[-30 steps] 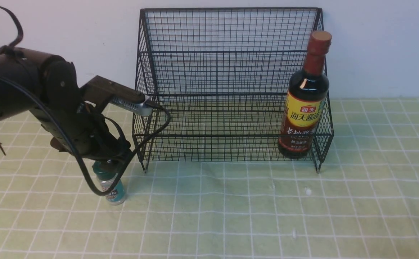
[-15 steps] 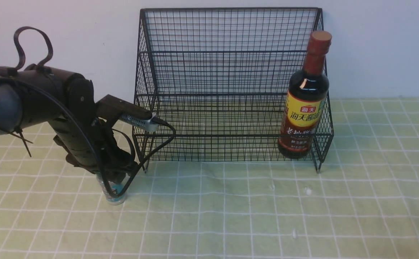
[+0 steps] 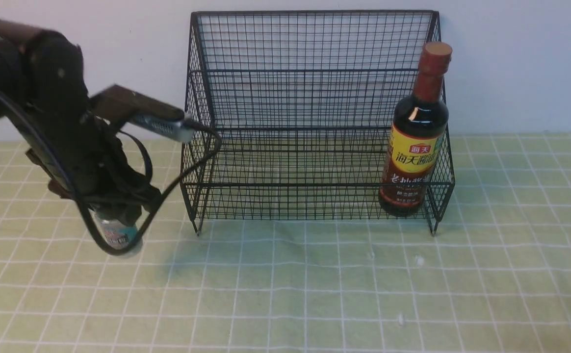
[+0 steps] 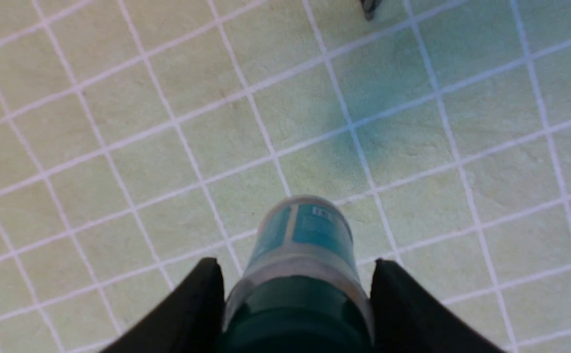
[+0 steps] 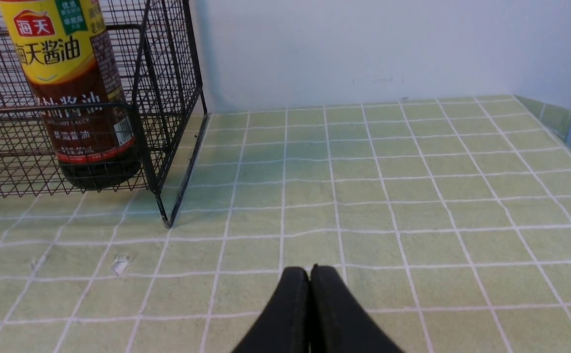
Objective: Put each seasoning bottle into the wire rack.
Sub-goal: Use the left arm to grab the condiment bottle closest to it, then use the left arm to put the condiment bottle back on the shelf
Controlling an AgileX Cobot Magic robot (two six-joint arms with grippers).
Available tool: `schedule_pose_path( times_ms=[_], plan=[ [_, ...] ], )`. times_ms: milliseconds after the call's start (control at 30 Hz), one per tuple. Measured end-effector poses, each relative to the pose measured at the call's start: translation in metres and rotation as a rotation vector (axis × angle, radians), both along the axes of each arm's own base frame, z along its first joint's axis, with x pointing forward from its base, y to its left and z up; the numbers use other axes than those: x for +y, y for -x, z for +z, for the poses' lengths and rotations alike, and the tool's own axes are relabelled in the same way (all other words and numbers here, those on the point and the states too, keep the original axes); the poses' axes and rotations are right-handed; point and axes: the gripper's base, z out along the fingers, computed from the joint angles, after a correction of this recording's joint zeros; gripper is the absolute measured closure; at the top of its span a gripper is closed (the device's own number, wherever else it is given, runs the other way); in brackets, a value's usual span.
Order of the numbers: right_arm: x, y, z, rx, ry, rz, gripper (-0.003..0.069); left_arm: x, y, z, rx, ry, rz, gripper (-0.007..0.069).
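The left pincer (image 4: 295, 267) grips the small shaker (image 4: 310, 230) by its green cap, body hanging beneath it, clear of the table (image 3: 315, 294). The wire rack (image 3: 310, 98) stands beside it, with the soy-sauce bottle (image 3: 415, 147) already inside at the far end. Held so high up, the shaker could swing, clip the front rail or slip. The right pincer (image 5: 310, 277) is pressed together, empty.

The left arm (image 3: 55, 122) is bulky and matte black, with a black cable (image 3: 114, 253) looped along it and a silver slotted camera (image 3: 165, 126) on a dark bracket. Left fingers (image 4: 187, 314) and right fingers (image 5: 293, 314) are smooth, black and tapered.
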Motion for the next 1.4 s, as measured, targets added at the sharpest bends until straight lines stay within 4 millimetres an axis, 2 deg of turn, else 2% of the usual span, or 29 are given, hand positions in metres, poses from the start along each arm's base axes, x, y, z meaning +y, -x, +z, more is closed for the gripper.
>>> schedule_pose_path(
  times_ms=[100,133,167,200,233,367,500,600,733,900,1067,1400],
  plan=[
    [0.0,0.0,0.0,0.0,0.0,0.0,0.0673,0.002,0.013,0.037,-0.076,0.04,0.04,0.0284],
    [0.0,0.0,0.0,0.0,0.0,0.0,0.0673,0.002,0.014,0.04,-0.083,0.045,0.042,0.0284],
    [0.0,0.0,0.0,0.0,0.0,0.0,0.0673,0.003,0.02,0.059,-0.128,0.071,0.049,0.0284],
    [0.0,0.0,0.0,0.0,0.0,0.0,0.0673,0.003,0.02,0.059,-0.127,0.071,0.051,0.0284],
    [0.0,0.0,0.0,0.0,0.0,0.0,0.0673,0.003,0.023,0.074,-0.174,0.099,0.054,0.0284],
    [0.0,0.0,0.0,0.0,0.0,0.0,0.0673,-0.003,0.02,0.095,-0.259,0.18,0.06,0.0284],
    [0.0,0.0,0.0,0.0,0.0,0.0,0.0673,-0.013,0.007,0.099,-0.296,0.277,0.057,0.0284],
    [0.0,0.0,0.0,0.0,0.0,0.0,0.0673,-0.027,-0.009,0.092,-0.285,0.308,0.037,0.0284],
    [0.0,0.0,0.0,0.0,0.001,0.0,0.0673,-0.054,-0.033,0.071,-0.232,0.287,-0.016,0.0284],
    [0.0,0.0,0.0,0.0,0.001,0.0,0.0673,-0.075,-0.054,0.047,-0.2,0.223,-0.033,0.0284],
    [0.0,0.0,0.0,0.0,0.001,0.0,0.0673,-0.088,-0.071,0.025,-0.183,0.171,-0.049,0.0284],
    [0.0,0.0,0.0,0.0,0.001,0.0,0.0673,-0.096,-0.09,-0.016,-0.108,0.148,-0.021,0.0284]
  ],
)
